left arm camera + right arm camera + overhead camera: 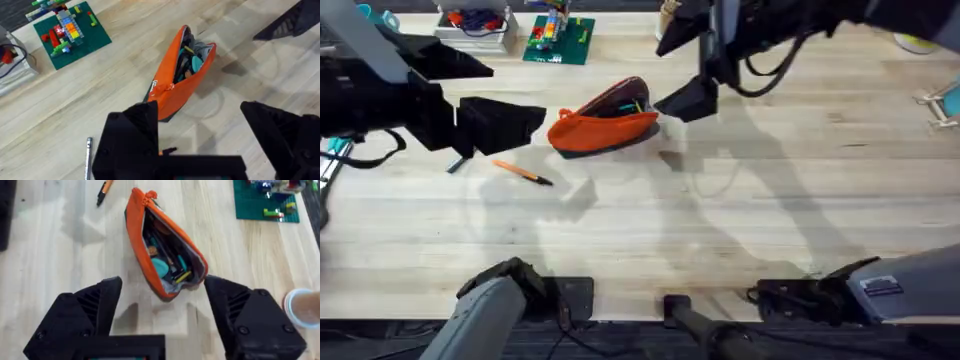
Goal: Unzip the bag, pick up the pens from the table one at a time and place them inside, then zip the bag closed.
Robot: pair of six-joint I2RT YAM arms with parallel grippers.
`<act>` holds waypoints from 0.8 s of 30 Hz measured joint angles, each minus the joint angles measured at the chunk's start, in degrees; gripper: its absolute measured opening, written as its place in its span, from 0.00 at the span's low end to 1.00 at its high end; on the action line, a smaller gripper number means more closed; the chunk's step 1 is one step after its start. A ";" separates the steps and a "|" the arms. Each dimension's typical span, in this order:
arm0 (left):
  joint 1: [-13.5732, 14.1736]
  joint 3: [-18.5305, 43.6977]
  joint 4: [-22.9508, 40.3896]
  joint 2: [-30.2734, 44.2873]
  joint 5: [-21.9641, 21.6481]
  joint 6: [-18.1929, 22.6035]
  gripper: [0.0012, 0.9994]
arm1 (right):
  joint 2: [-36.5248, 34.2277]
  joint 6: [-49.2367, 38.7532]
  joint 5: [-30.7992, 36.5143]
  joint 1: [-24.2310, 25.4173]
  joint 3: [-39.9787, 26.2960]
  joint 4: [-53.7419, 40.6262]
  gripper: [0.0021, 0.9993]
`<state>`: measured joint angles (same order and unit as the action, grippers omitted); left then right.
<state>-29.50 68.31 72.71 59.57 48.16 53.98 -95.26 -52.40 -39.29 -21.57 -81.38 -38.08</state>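
Wooden table (740, 220) carries the unzipped bag (605, 128) between two spread, empty hands (left (505, 122), right (688, 100)).

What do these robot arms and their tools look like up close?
Each tool is matte black with two broad, wedge-shaped fingers, ribbed on their sides. The left tool and the right tool look alike. In the overhead view the arms are black near the tools, with thin black cables looping off them, and have light grey housings at the bases; the right base carries a small white label with blue print.

Black angular tool (160, 315) fingers, grey arm links, black cables
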 joint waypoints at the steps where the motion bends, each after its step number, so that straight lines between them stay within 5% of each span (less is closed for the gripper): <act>1: -0.01 0.00 0.00 0.00 0.00 0.00 1.00 | 0.75 0.11 0.00 0.33 0.00 -1.00 1.00; 15: 0.01 0.00 -0.16 0.00 -0.30 -0.80 1.00 | 5.94 3.66 -0.17 1.56 0.00 -16.74 1.00; 24: -0.01 0.00 -3.54 0.00 -13.04 -18.81 1.00 | 5.94 5.95 -0.17 1.66 0.00 -21.98 1.00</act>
<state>-29.52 68.31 69.17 59.57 35.12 35.16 -89.32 -46.46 -39.46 -19.90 -81.38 -60.06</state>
